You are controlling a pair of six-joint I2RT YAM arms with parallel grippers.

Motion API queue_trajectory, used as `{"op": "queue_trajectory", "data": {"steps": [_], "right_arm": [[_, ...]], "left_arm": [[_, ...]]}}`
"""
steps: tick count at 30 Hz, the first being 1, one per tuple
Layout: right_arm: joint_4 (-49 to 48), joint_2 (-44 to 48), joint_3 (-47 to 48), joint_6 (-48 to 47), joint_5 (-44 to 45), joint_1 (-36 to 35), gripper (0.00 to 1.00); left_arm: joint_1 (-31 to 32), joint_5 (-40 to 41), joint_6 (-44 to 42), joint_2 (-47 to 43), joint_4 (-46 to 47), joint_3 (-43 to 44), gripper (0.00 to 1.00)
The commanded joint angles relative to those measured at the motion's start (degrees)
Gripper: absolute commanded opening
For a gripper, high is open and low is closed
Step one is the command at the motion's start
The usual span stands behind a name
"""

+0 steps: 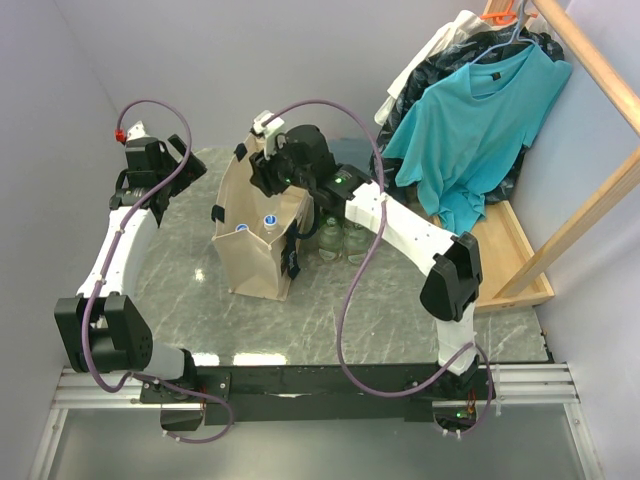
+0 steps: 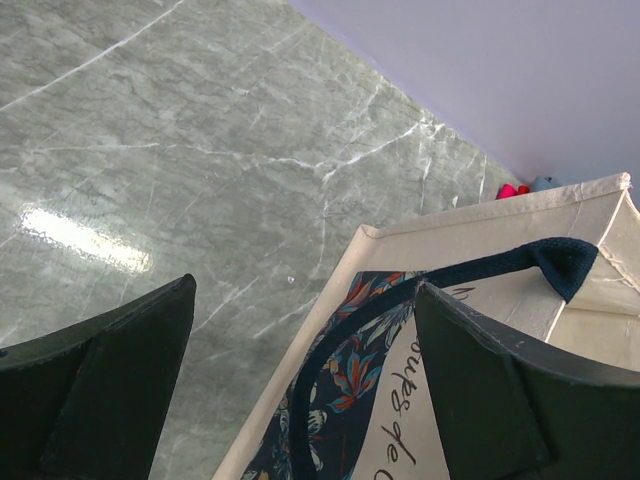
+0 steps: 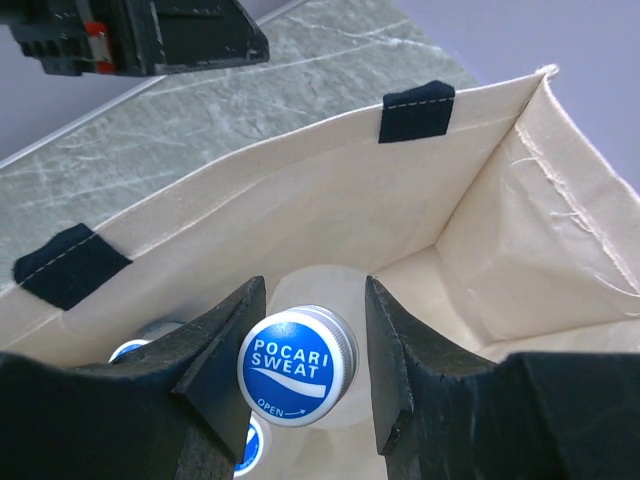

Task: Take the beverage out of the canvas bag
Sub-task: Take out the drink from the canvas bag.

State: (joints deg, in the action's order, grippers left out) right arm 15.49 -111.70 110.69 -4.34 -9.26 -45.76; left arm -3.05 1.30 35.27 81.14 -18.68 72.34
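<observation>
The left arm and right arm are white links joined by bulky black joint housings. A purple cable loops along each (red connector at upper left). The matte black fingers are wedge-shaped.

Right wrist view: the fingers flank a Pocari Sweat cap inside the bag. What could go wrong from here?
1. The right gripper has only the ridged round cap between its fingers; such a narrow hold might slip as the bottle lifts.
2. The left gripper is open beside the bag, not holding it, so the bag could rise or tip with the bottle.
3. Other caps sit close by; a finger could snag them.
</observation>
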Motion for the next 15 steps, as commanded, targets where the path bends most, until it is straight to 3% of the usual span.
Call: {"op": "queue_trajectory", "data": {"steps": [1,15], "right_arm": [[-8.0,8.9,5.4,-1.3,-0.3,-0.5,0.0],[-1.9,10.5,9.3,-4.7,-2.0,-1.4,0.0]], "left_arm": [[-0.2,-0.8,0.6,-2.0,1.7,-0.8,0.96],[-0.2,-0.9,0.8,-1.9,2.1,-0.8,0.96]]}}
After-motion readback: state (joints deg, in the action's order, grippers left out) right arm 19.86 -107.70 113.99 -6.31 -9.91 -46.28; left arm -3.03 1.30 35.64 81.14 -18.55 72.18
